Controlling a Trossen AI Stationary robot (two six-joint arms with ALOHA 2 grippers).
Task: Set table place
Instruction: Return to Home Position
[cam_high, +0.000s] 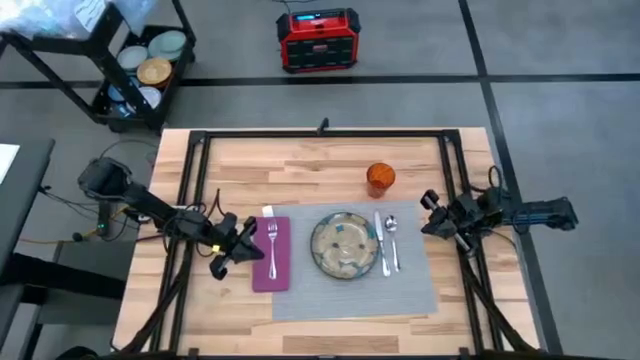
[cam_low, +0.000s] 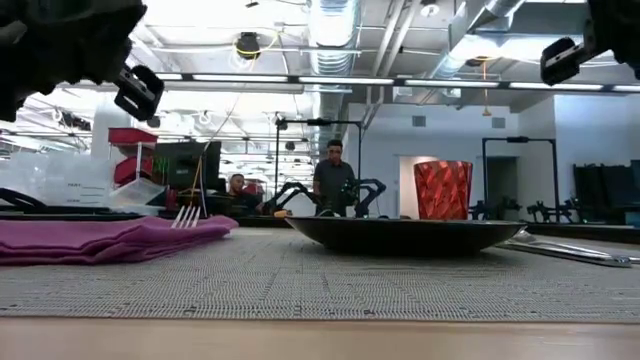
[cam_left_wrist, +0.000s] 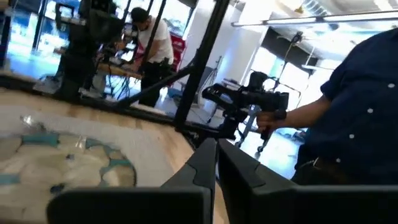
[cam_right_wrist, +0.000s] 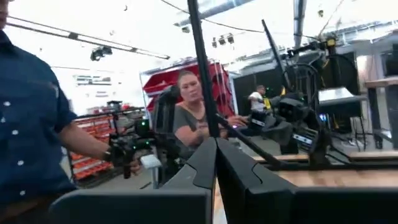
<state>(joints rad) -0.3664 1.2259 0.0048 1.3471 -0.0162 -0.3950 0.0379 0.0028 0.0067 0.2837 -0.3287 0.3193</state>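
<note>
On the wooden table (cam_high: 300, 165) lies a grey placemat (cam_high: 350, 288). A magenta napkin (cam_high: 272, 262) rests flat on the mat's left edge with a silver fork (cam_high: 272, 238) on top. The patterned plate (cam_high: 345, 245) sits mid-mat, with the knife (cam_high: 381, 248) and spoon (cam_high: 392, 232) to its right. An orange cup (cam_high: 380, 178) stands just beyond the mat's far edge. My left gripper (cam_high: 243, 248) hangs shut above the table beside the napkin's left edge, raised clear in the low view (cam_low: 138, 92). My right gripper (cam_high: 432, 215) hovers shut right of the mat, also raised (cam_low: 565, 60).
A black rail frame (cam_high: 325, 133) runs around the tabletop. On the floor beyond the far edge stand a red box (cam_high: 318, 40) and, at far left, a cart with dishes (cam_high: 145, 70). People stand past the table (cam_right_wrist: 193, 109).
</note>
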